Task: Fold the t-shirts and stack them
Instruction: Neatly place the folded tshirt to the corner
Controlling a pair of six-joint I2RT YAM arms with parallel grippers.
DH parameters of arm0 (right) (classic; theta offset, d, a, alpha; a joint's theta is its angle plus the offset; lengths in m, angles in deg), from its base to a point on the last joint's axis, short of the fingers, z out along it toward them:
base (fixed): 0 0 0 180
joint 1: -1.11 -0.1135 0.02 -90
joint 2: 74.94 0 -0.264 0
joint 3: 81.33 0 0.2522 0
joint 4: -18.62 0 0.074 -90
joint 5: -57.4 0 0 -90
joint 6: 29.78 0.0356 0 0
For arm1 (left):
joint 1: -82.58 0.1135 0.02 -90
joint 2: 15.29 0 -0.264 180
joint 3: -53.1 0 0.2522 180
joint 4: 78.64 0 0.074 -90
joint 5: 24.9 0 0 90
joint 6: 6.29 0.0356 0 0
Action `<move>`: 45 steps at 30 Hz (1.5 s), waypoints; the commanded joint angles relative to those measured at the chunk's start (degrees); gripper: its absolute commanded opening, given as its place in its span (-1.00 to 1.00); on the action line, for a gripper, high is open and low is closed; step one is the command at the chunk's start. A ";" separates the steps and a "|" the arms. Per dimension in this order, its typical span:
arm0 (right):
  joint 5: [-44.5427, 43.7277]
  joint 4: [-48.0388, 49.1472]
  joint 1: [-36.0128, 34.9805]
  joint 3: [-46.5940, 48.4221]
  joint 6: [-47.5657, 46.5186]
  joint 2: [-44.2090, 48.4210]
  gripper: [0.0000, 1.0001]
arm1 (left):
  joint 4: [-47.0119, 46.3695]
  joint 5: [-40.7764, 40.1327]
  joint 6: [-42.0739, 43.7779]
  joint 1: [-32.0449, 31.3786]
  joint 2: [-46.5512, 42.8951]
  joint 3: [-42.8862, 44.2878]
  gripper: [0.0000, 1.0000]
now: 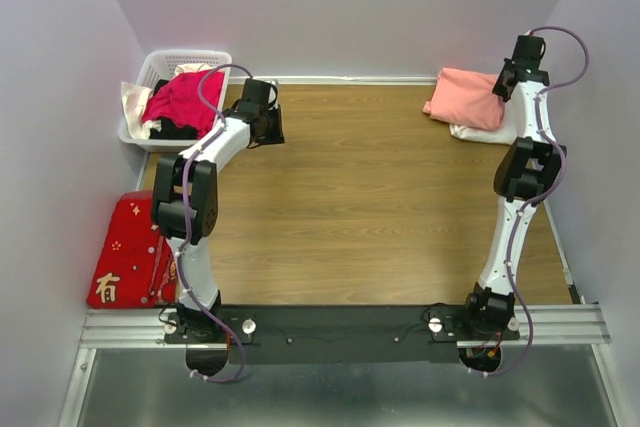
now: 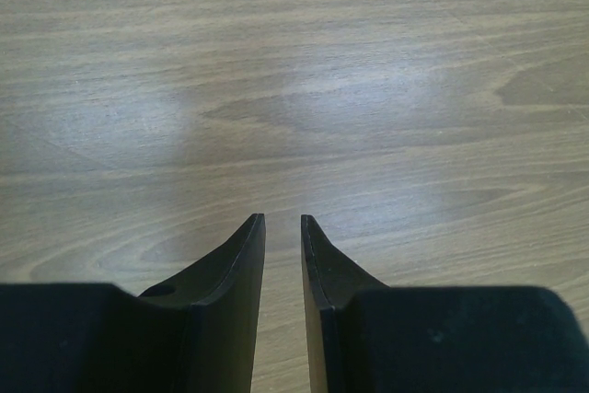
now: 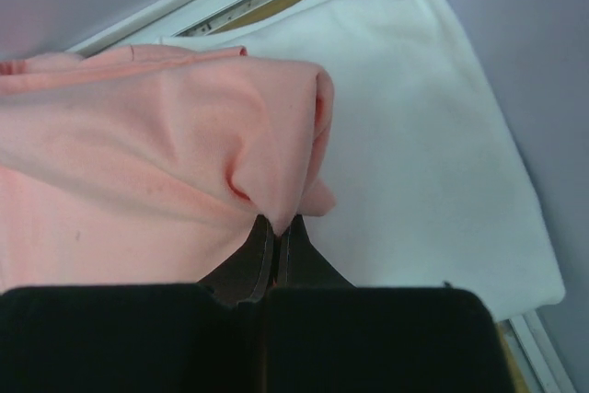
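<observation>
Tabletop (image 1: 380, 197) corner: R hand (image 3: 277, 233) pinching pink tee (image 3: 138, 154).

A white plastic basket (image 1: 160, 59) at the far left corner of a wood-grain table (image 1: 380, 197) holds a crimson garment (image 1: 185, 97), with a cream cloth (image 1: 133, 102) draped over its side. A red cloth (image 1: 125, 247) with gold characters lies flat on the left edge, nearer the metal rail (image 1: 560, 325).

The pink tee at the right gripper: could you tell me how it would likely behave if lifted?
Probably floppy: the pink tee bunches into soft folds where the right gripper pinches it. Likely light: a fingertip pinch holds it. It may slide over the white tee beneath.
</observation>
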 commanded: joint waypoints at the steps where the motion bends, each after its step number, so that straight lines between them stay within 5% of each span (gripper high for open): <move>1: -11.13 3.49 1.14 2.83 1.22 1.82 -0.99 | 0.39 1.34 -0.40 -0.11 1.53 1.85 -0.38; 10: -24.66 6.30 1.58 3.10 3.33 1.56 -0.99 | 0.65 0.64 -0.49 -0.28 2.14 1.59 -0.38; 24: -30.84 8.59 3.16 1.87 3.24 -2.40 -0.97 | 1.18 0.55 -0.49 -0.46 4.07 2.73 -0.38; 25: -30.31 8.59 3.16 1.52 3.24 -2.66 -0.61 | 1.36 0.55 -0.49 -0.46 4.16 2.90 -0.38; 28: -26.89 8.50 3.16 0.38 3.59 -1.88 0.02 | 1.80 0.46 -0.58 -0.63 4.69 3.78 -0.39; 31: -22.50 8.50 3.07 0.63 4.73 -0.56 0.22 | 1.71 0.55 -0.58 -0.72 4.95 4.22 -0.39; 45: -7.02 8.50 -7.65 -6.73 3.68 7.01 0.22 | -0.13 1.08 -1.37 -1.25 4.25 2.64 -0.39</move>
